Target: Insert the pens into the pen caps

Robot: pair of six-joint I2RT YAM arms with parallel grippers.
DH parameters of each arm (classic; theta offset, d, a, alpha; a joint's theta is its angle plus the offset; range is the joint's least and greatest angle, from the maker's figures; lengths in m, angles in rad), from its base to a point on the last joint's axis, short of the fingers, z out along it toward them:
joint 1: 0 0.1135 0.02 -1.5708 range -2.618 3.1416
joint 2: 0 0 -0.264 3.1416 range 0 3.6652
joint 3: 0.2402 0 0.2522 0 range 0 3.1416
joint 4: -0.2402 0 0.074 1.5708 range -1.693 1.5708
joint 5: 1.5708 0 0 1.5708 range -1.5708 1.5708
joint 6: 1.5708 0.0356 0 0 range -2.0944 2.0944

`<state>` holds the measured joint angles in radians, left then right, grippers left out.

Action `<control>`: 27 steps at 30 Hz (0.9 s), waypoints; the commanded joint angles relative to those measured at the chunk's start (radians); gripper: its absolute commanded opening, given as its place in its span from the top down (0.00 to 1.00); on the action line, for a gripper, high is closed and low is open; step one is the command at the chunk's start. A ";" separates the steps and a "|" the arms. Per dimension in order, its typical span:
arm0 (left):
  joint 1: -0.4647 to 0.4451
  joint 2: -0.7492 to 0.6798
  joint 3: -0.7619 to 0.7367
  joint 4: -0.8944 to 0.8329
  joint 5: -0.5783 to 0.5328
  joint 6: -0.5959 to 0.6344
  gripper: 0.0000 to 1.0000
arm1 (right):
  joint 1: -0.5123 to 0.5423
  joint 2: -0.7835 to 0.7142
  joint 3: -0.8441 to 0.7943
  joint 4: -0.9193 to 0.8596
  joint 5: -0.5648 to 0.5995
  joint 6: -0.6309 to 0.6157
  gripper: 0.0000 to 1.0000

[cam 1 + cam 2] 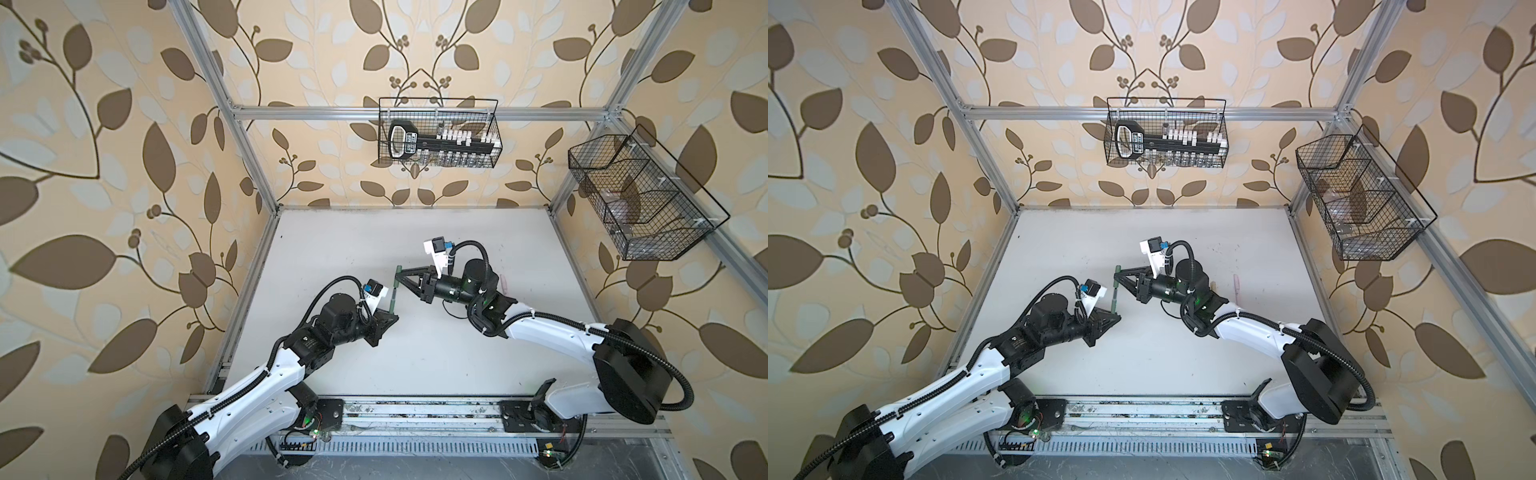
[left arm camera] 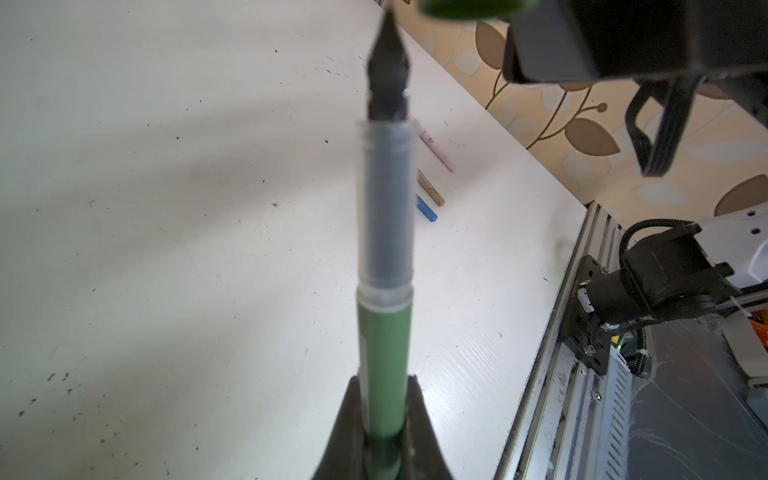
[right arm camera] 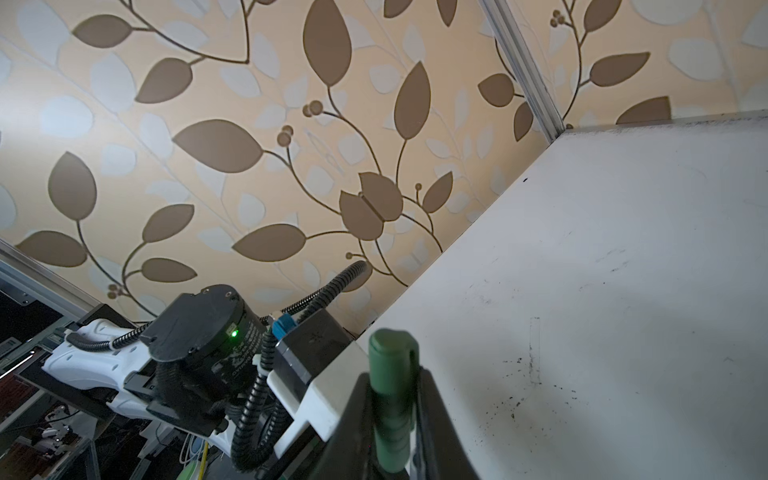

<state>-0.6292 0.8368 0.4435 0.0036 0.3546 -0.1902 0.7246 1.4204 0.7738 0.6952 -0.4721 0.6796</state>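
- Left wrist view: left gripper (image 2: 384, 399) clamped on one green pen (image 2: 384, 332), dark tip bare, clear of the table (image 2: 166, 208).
- Right wrist view: right gripper (image 3: 392, 388) pinching one dark green cap (image 3: 390, 353).
- In both top views the pen tip is near the cap, not inserted.
- Three more lie close together on the table: pink pen (image 2: 436, 151), tan pen (image 2: 432, 191), blue pen (image 2: 428, 211), partly hidden.

Cams: two overhead, two on wrists.
Both top views look steeply down from high up, near-identical, covering the whole table (image 1: 415, 232). Left wrist looks close along the green pen (image 2: 384, 353) across the table; right wrist looks close past the green cap (image 3: 392, 374) toward the left arm (image 3: 199, 328).
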 commanded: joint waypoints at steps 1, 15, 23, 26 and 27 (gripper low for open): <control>-0.004 -0.012 0.024 0.019 -0.017 0.011 1.00 | 0.005 -0.037 -0.015 -0.017 -0.003 -0.020 0.83; -0.004 -0.018 0.026 0.019 -0.020 0.006 1.00 | 0.013 0.000 -0.035 0.013 -0.010 -0.003 0.83; -0.004 -0.019 0.034 0.019 -0.025 0.006 1.00 | 0.024 0.011 -0.054 0.034 -0.012 0.010 0.83; -0.004 -0.018 0.040 0.018 -0.019 0.006 1.00 | 0.029 0.021 -0.062 0.063 -0.004 0.021 0.83; -0.004 -0.019 0.041 0.018 -0.019 0.006 1.00 | 0.029 0.021 -0.065 0.076 -0.004 0.024 0.83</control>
<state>-0.6292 0.8330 0.4438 0.0017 0.3359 -0.1902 0.7464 1.4239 0.7311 0.7147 -0.4721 0.6876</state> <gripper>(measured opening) 0.112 0.174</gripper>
